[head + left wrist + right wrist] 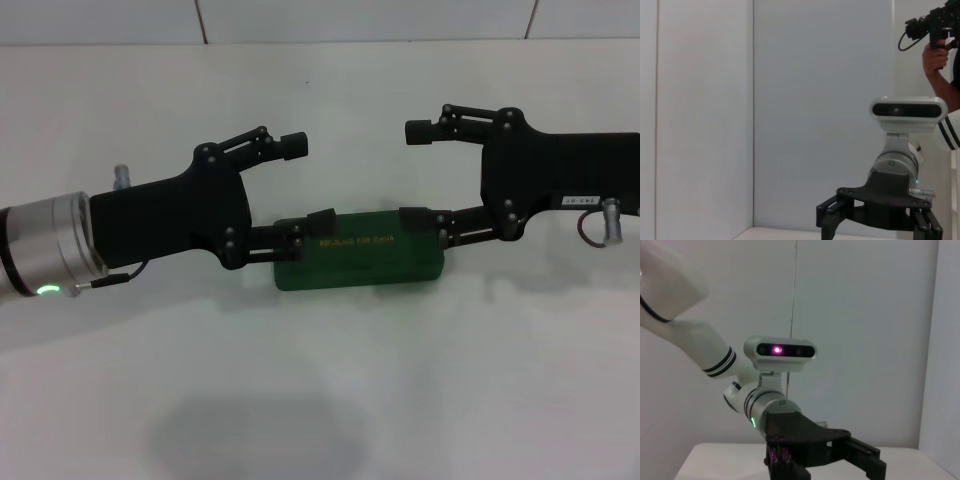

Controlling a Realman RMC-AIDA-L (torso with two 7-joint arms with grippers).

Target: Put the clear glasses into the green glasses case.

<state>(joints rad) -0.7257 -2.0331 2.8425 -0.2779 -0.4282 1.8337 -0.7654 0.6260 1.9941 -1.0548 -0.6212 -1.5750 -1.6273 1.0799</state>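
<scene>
the green glasses case (362,262) lies shut on the white table (320,400), between the left gripper (308,182) and right gripper (412,173), both spread wide, lower fingers over its ends. only the left wrist view shows a person's hand (935,56) holding a camera.

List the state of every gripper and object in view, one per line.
green glasses case: shut, lying flat on the white table, held by neither gripper.
left gripper: open, one finger at the case's left end.
right gripper: open, one finger at the case's right end.
clear glasses: not visible.
</scene>
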